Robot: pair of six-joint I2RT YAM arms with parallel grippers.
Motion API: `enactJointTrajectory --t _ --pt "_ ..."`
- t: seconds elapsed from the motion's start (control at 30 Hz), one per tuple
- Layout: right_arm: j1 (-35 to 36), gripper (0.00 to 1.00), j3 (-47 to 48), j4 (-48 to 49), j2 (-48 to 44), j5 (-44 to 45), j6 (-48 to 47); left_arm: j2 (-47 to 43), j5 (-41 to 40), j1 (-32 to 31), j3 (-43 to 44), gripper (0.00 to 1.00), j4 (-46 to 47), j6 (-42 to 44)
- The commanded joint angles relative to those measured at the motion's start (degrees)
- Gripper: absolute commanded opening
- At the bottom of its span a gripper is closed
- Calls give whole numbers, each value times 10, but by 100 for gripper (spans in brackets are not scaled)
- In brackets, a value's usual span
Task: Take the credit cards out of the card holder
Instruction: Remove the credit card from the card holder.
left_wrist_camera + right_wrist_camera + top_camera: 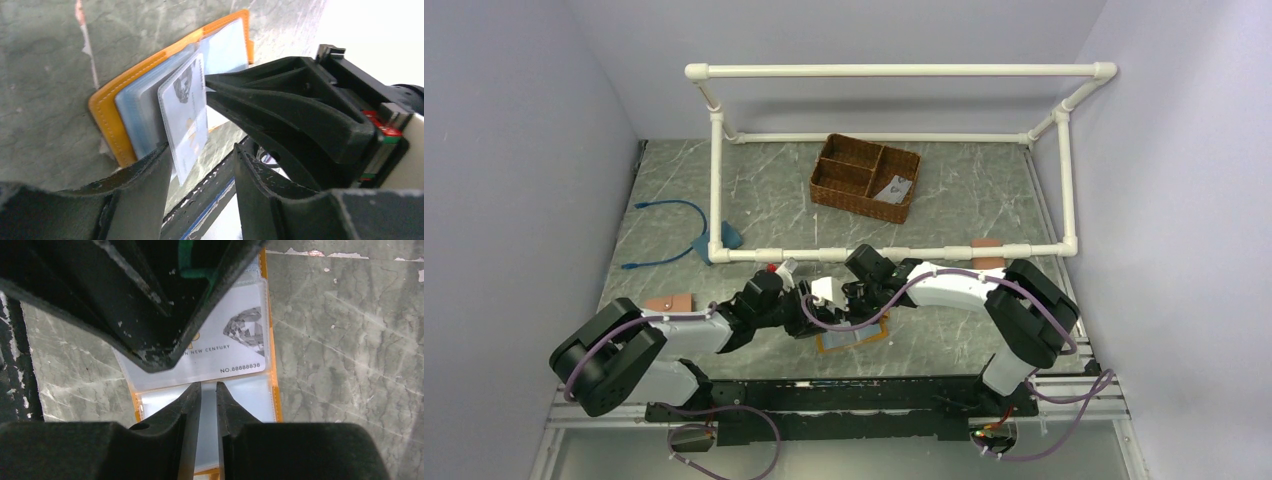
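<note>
Just nearside of the white pipe frame point(894, 253), the card holder point(864, 338) lies open on the table point(984, 190), with both my claws down on it. My left gripper point(202, 152) stands about half open astride a credit card point(186, 120) that sticks up from a slot, and it is not clamped. My right gripper point(208, 390) is nearly closed, tips on the clear sleeves; I cannot tell whether it nips anything.
</note>
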Motion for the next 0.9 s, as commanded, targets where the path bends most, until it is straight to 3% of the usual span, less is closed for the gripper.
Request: enactJointTrajectory --t 0.0,0.27,0.47,0.6,0.67,0.8,0.87 --pt "4 21 16 -13 6 -8 10 -10 0 -4 7 53 50 -2" --pt "3 23 21 -18 4 -20 17 -3 -2 -5 8 51 60 -3" --pt "-1 25 25 -24 0 -34 21 12 -5 -5 10 39 80 -9" --pt "-14 33 32 -44 -11 -70 15 16 -14 -5 27 32 35 8" --pt "-24 38 34 -53 -21 -86 13 22 -19 -5 36 26 15 21" --pt "-50 46 40 -76 -34 -125 7 43 -24 -5 48 0 0 44" --pt "-64 48 46 -88 -36 -151 10 48 -24 -5 46 0 16 56"
